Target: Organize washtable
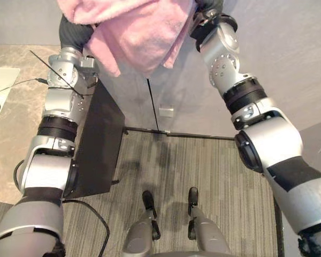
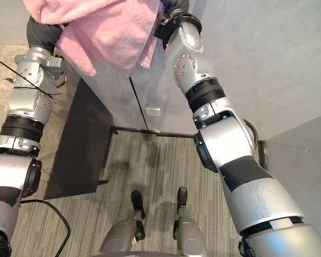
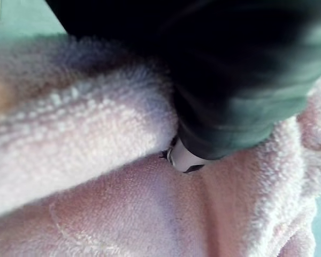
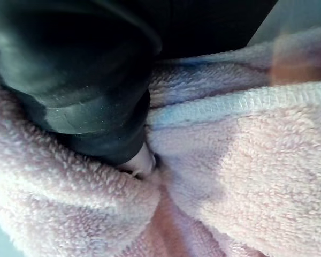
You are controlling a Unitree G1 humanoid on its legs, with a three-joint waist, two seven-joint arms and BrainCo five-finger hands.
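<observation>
The pink towel (image 1: pixel 134 32) hangs bunched between my raised left hand (image 3: pixel 230 80) and right hand (image 4: pixel 85 80), both closed on the cloth, though a weak hold on either side may drop it to the floor (image 1: pixel 203 176).

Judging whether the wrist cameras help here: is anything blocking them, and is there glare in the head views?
Left wrist view: the left hand is an unlit dark mass, the pink towel pressed close around it. Right wrist view: likewise, the right hand dark against the towel. Left eye view: even light, no glare on the towel.
</observation>
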